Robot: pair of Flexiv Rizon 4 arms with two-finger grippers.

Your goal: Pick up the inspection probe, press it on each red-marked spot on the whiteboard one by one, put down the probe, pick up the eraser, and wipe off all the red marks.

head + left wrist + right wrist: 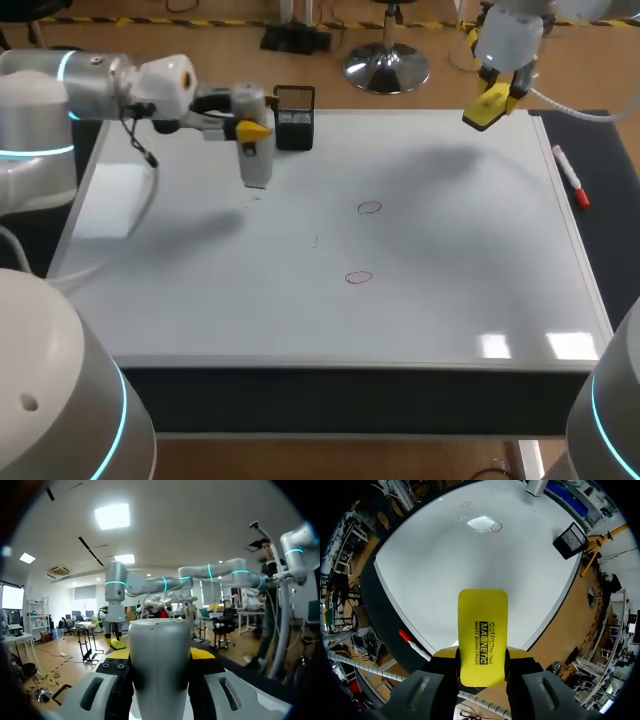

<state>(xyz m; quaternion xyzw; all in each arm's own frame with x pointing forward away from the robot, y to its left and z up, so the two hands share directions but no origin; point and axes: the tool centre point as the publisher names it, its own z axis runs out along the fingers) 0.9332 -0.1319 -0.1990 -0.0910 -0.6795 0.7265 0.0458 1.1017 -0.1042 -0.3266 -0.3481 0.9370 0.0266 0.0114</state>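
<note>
Head view: left gripper [252, 130] is clamped on the pale grey cylindrical inspection probe [256, 165]. The probe hangs tip-down over the far left part of the white rectangular whiteboard [450, 300], just beside the black mesh pen holder [294, 118]. Can't tell if the tip touches the board. Left wrist view agrees: both yellow fingertips [202, 653] press on the probe from either side.

Right gripper [492, 100] sits above the board's far right corner, gripping the yellow rectangular plastic eraser [488, 108]. In the right wrist view the eraser is pinched between both fingers, sticks out ahead of them and is clear of the board.

Two red oval marks sit near the middle of the board: far red mark [370, 208] and near red mark [359, 277], both well apart from either gripper. A red-capped white marker pen [571, 176] lies on the dark mat [605, 160] just beside the board's right edge.
</note>
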